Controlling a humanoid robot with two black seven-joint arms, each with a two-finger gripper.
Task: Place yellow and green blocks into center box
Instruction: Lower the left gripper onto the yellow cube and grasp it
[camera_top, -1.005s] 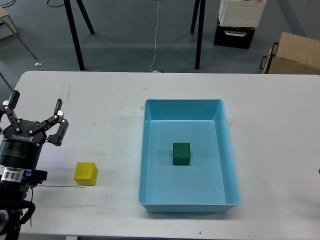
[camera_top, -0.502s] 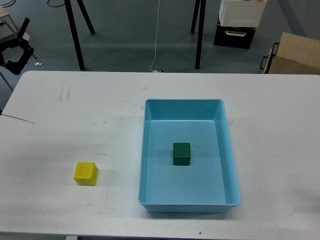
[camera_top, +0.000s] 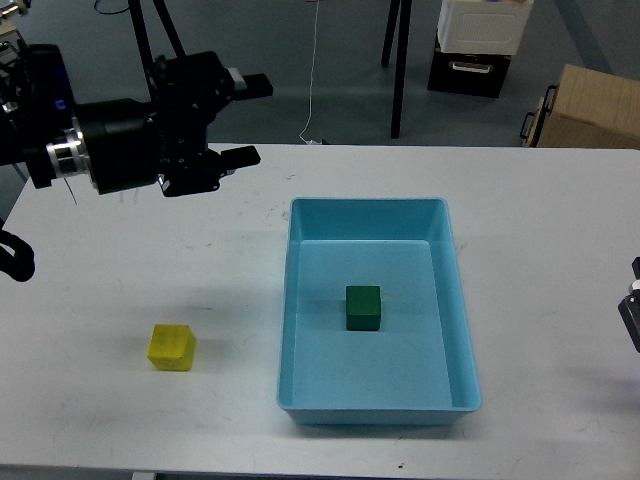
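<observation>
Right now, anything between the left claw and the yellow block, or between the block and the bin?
Nothing visible. The left claw is open above the table's far left; only bare white table separates it from the yellow block. Between the block and the blue bin, only the bin's left wall to clear.

Bare white tabletop (camera_top: 560, 230) lies all around the small yellow cube (camera_top: 171, 347), which stands well below the left gripper (camera_top: 248, 120) with nothing between them. To the cube's right, the raised light-blue plastic walls of the rectangular box (camera_top: 286, 330) form the only barrier. Inside, the dark green cube (camera_top: 363, 307) sits mid-floor, with free floor on every side.
</observation>
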